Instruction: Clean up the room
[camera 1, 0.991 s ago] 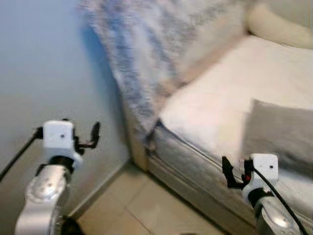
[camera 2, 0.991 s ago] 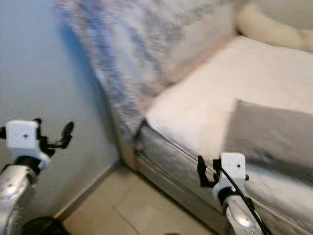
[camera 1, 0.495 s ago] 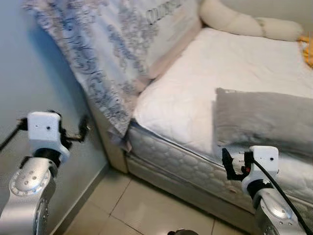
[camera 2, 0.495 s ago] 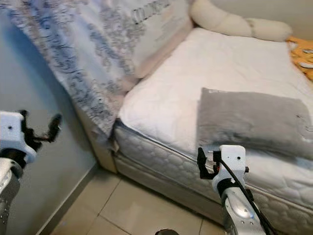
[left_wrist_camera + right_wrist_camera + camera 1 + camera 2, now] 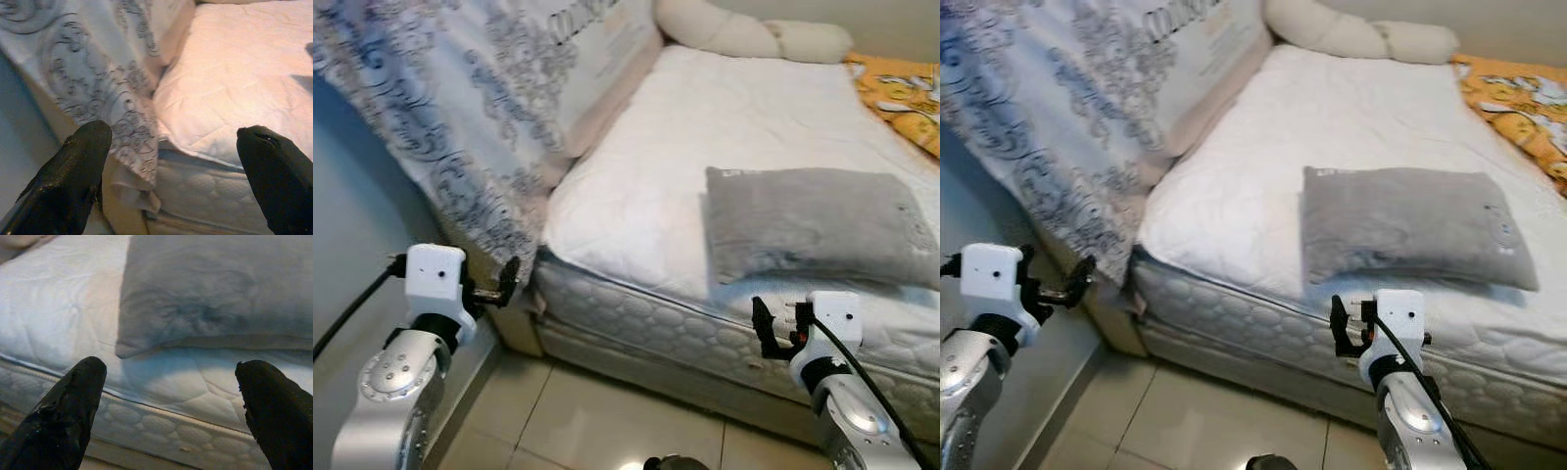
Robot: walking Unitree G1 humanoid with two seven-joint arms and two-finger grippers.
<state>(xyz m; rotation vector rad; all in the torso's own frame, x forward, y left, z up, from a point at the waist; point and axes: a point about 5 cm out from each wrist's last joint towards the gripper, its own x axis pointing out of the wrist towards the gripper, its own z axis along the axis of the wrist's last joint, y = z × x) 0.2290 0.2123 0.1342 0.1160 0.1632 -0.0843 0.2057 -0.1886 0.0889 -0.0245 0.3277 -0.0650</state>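
A grey pillow (image 5: 813,220) lies flat on the white mattress (image 5: 705,127), close to its front edge. A patterned grey-white cover (image 5: 460,98) hangs over the bed's left end down to the corner. My left gripper (image 5: 504,284) is raised beside that corner, open and empty; in the left wrist view (image 5: 173,134) its fingers frame the cover (image 5: 98,63) and the mattress edge. My right gripper (image 5: 764,328) hovers open before the mattress side, just below the pillow (image 5: 215,293), and holds nothing.
A cream bolster (image 5: 744,34) lies at the far end of the bed, and an orange printed blanket (image 5: 901,93) at the far right. A grey-blue wall (image 5: 352,225) stands close on my left. Beige tiled floor (image 5: 607,421) runs along the bed's front.
The camera has swung right and sharpened, bringing more of the bed, the whole pillow and part of the orange blanket into view. Both arms stay raised and open; the left gripper now sits nearer the bed corner.
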